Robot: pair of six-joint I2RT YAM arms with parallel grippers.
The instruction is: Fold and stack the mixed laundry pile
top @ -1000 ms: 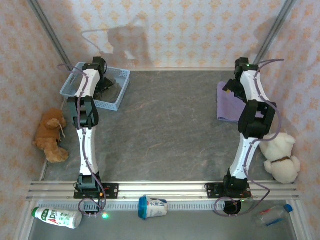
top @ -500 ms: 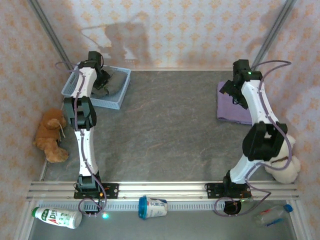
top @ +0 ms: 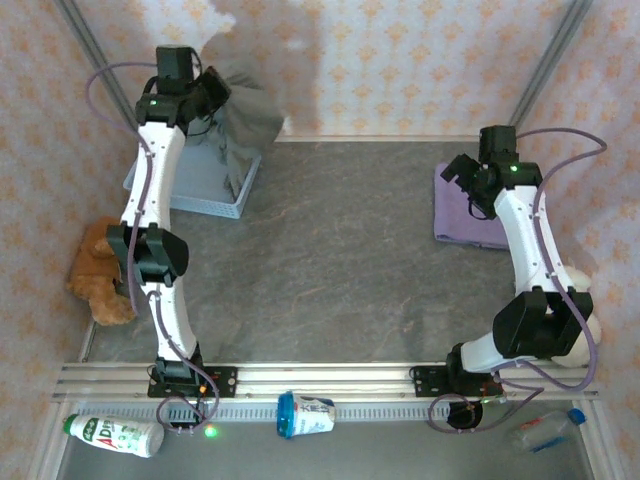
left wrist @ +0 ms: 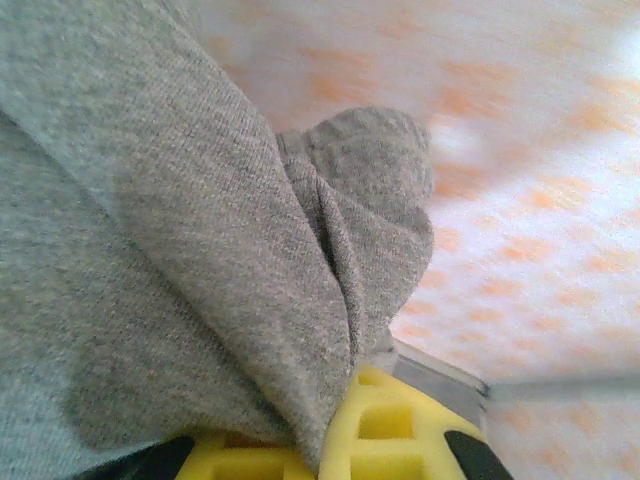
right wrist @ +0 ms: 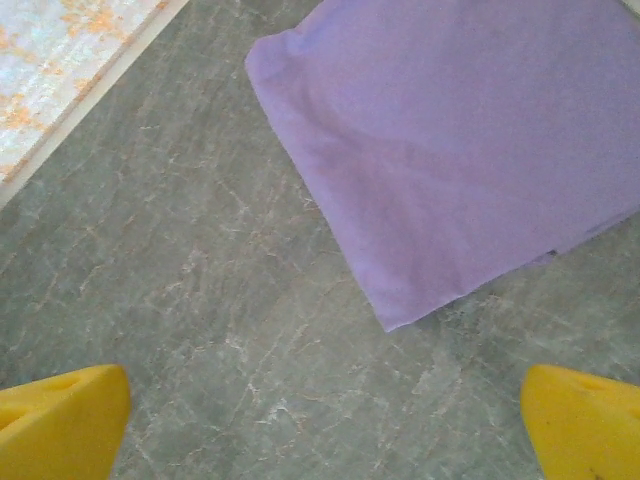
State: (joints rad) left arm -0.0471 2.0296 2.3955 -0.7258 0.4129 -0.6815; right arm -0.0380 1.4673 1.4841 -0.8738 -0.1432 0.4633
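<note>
Bright, even overhead light, faint soft shadows, left wrist background blurred

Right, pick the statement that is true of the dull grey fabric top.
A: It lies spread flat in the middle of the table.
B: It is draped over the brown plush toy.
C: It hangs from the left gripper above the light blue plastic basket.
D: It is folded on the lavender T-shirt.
C: the left gripper is shut on the dull grey fabric top, which hangs over the light blue plastic basket.
</note>
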